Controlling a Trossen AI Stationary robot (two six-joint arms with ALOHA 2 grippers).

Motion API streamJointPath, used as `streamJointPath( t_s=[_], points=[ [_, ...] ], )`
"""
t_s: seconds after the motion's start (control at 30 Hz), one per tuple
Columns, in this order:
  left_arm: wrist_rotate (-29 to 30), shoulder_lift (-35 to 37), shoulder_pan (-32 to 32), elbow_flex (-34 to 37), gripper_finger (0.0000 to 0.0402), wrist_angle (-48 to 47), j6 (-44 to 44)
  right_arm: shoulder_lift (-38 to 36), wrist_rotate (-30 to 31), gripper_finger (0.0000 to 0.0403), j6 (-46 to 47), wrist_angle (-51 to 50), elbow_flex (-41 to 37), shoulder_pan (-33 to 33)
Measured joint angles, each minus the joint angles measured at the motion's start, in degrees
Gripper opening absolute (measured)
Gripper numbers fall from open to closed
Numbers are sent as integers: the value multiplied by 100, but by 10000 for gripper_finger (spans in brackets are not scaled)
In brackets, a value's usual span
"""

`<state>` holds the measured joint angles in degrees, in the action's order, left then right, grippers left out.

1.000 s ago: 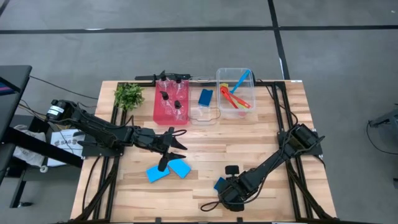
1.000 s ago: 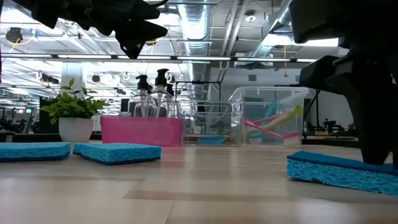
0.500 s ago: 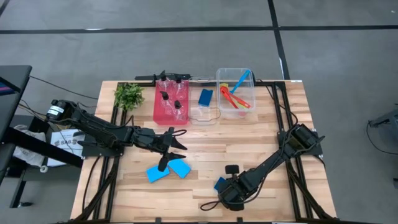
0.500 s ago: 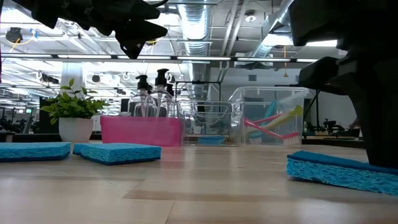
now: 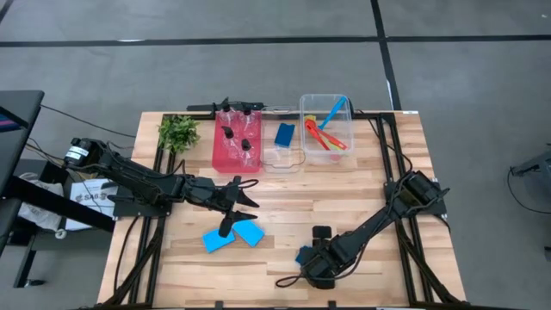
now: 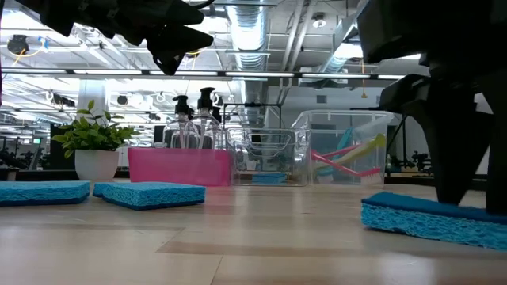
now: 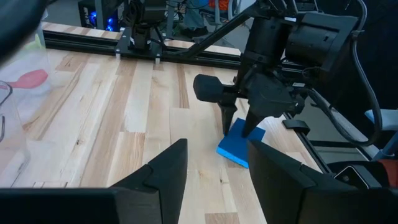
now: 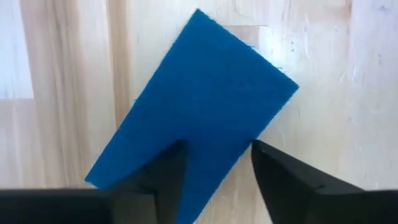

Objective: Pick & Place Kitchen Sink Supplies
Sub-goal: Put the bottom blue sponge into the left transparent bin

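A dark-blue sponge lies flat on the wooden table near its front edge, right of the middle. My right gripper points steeply down over one end of it, open, with a finger on each side of that end. My left gripper hovers open and empty above the table's middle, pointing toward the right arm. Two light-blue sponges lie flat on the table below and in front of the left gripper. My right gripper's open fingers reach down from above to the top of the dark-blue sponge's end. I cannot tell whether their tips touch it. The sponge lies flat on the table.
At the back stand a pink bin with clear pump bottles, a small clear bin holding a dark-blue sponge, and a clear bin with red, blue and yellow-green brushes. A green plant stands at the far left. Bare wood lies between the arms.
My right gripper has opened over the dark-blue sponge: in the low view its fingers formed one dark mass and now stand spread apart. The sponge stays flat on the table.
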<state>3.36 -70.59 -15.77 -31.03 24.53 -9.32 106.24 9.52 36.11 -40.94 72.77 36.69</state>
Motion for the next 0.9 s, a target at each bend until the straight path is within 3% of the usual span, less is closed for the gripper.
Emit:
streamJointPath(
  t_s=[0.2, 0.37, 0.5, 0.7, 0.9],
  points=[
    [2, 0, 1, 0, 168, 0, 0, 0, -5, 231, 283, 48, 2, -13],
    [0, 0, 2, 0, 168, 0, 0, 0, -41, 245, 299, 76, 2, -13],
    [1, 0, 1, 0, 168, 0, 0, -2, -139, 232, 298, 231, -87, -64],
    [1, 0, 0, 0, 168, 2, -9, -23, -965, 202, 257, 1618, -922, -264],
    [2, 0, 2, 0, 168, 4, -15, -42, -1303, 148, 171, 2036, -1115, -444]
  ],
)
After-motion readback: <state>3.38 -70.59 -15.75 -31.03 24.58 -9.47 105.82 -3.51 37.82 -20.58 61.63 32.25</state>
